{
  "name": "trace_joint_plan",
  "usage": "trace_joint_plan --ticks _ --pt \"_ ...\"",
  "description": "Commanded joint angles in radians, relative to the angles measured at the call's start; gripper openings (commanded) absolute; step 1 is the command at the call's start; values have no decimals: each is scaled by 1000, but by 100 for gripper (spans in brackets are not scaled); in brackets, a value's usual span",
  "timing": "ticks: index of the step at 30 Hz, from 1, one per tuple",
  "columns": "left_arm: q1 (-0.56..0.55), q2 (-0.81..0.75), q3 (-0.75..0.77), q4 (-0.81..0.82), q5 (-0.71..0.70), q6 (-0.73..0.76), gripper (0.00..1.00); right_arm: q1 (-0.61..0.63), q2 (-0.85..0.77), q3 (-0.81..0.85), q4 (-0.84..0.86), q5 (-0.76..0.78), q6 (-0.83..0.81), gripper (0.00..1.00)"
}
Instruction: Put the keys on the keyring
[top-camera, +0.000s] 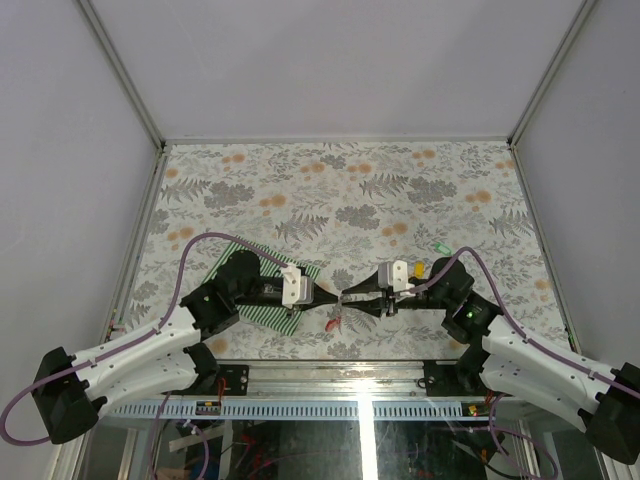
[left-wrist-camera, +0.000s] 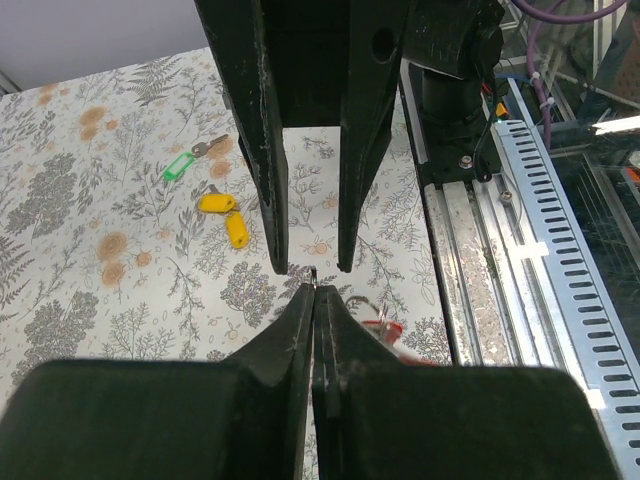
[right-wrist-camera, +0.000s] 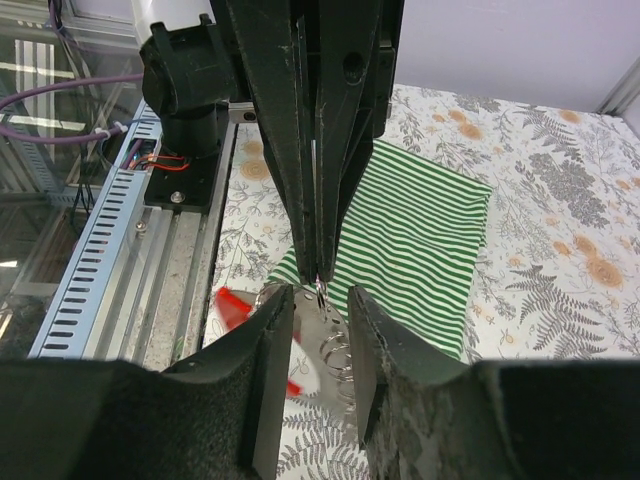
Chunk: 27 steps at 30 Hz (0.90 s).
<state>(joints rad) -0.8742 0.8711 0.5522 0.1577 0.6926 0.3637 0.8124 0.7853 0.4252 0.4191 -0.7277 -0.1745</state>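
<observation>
My left gripper (top-camera: 336, 295) (left-wrist-camera: 314, 288) is shut on the thin wire of the keyring (right-wrist-camera: 335, 340), and a bit of wire pokes out at its tip. The ring's shiny metal coils hang below it, with the red tag (right-wrist-camera: 232, 305) (left-wrist-camera: 388, 330) (top-camera: 333, 322) dangling over the table. My right gripper (top-camera: 348, 297) (right-wrist-camera: 320, 292) faces it tip to tip. Its jaws are open, one on each side of the metal coils, with gaps. The keys lie on the table to the right: a green-tagged one (left-wrist-camera: 177, 165) (top-camera: 440, 248) and two yellow ones (left-wrist-camera: 215, 203).
A green-and-white striped cloth (right-wrist-camera: 420, 240) (top-camera: 262, 312) lies under the left arm. A metal rail (left-wrist-camera: 500, 250) (right-wrist-camera: 110, 280) runs along the table's near edge beside the arm bases. Grey enclosure walls (top-camera: 80, 150) surround the floral tabletop.
</observation>
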Motion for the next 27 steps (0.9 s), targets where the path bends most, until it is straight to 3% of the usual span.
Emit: trace_joint_plan --ticks 1,9,16,19,27 --pt "6 -13 21 18 29 8 0 15 2 50 27 -14 -20 34" --pt "6 -10 35 16 31 10 0 22 35 78 -13 -40 -11 29" --pt "6 -20 37 20 26 1 0 24 50 116 -72 -28 -1 2" --pt "6 -39 34 35 9 -25 0 24 41 135 -103 -9 2 0" --pt "6 -115 28 152 -73 -196 23 25 -45 176 -109 1 22 0"
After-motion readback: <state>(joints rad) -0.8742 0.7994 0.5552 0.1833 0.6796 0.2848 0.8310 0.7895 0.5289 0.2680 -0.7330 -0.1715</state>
